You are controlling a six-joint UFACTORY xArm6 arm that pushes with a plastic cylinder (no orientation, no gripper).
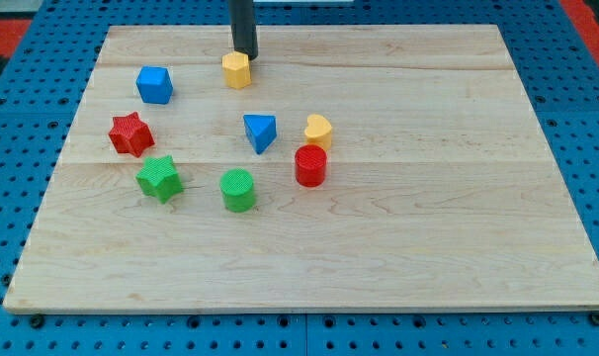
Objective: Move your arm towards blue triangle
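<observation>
The blue triangle [261,132] lies near the middle of the wooden board [448,218]. My tip [244,55] is at the view's top, just above and touching or nearly touching a yellow hexagon block [237,70]. The tip is well above the blue triangle, with the yellow hexagon between them.
A blue cube [154,85] sits at upper left. A red star [130,133] and a green star [159,179] lie at left. A green cylinder [238,190], a red cylinder [310,165] and a yellow heart [318,131] stand around the triangle.
</observation>
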